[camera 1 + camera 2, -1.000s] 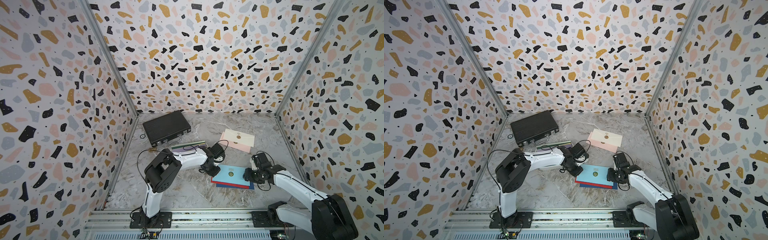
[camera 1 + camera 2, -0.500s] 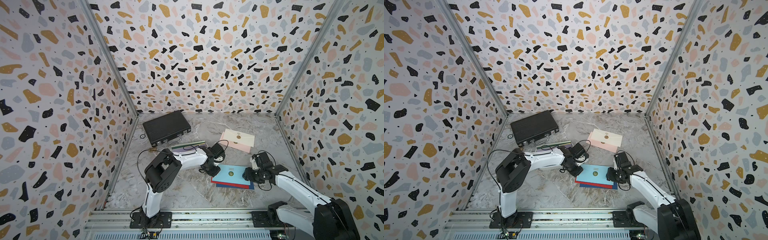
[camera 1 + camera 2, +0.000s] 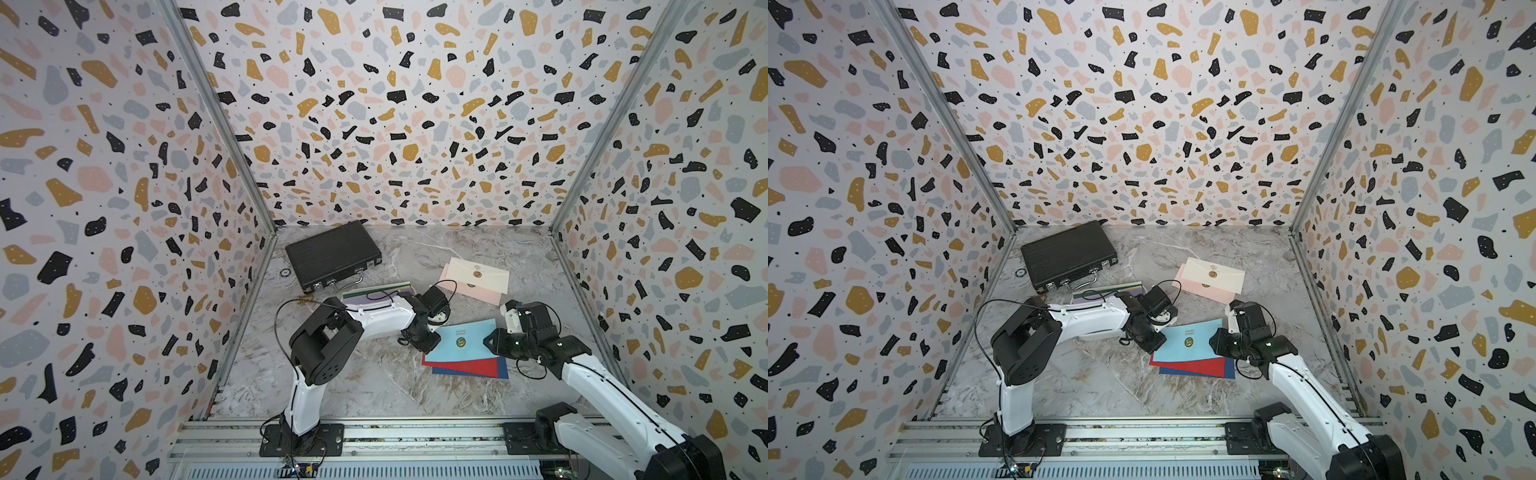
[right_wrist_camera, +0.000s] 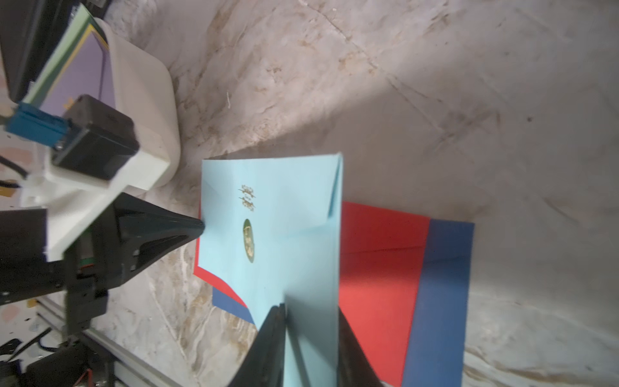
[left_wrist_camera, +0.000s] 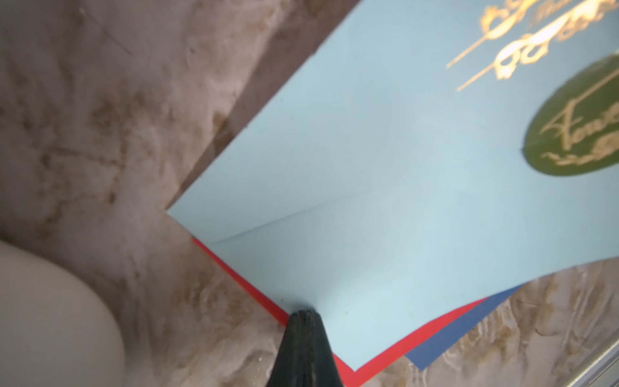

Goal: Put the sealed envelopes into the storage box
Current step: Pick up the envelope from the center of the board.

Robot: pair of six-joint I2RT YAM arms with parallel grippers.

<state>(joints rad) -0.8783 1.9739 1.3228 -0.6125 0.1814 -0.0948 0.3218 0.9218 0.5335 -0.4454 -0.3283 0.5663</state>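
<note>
The light blue envelope (image 3: 471, 352) lay atop a red envelope (image 3: 461, 366) and a navy envelope (image 3: 503, 369) on the bench (image 3: 374, 386). The left gripper (image 5: 302, 316), jaws pressed together, bore with its tip on one short edge. The right gripper (image 4: 310, 310) had its jaws open around the opposite edge, which curled up off the stack. The storage box (image 4: 147, 100), holding several envelopes, stood just in front of the black briefcase (image 3: 332, 253). A cream envelope (image 3: 488, 276) overlapped a pink envelope (image 3: 482, 294) farther back.

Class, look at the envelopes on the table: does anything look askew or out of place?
Yes. The blue envelope sits skewed on the red and navy ones, fanned rather than squared. It bows up off them, pressed down at one edge by the left gripper, its other edge between the right gripper's fingers.
</note>
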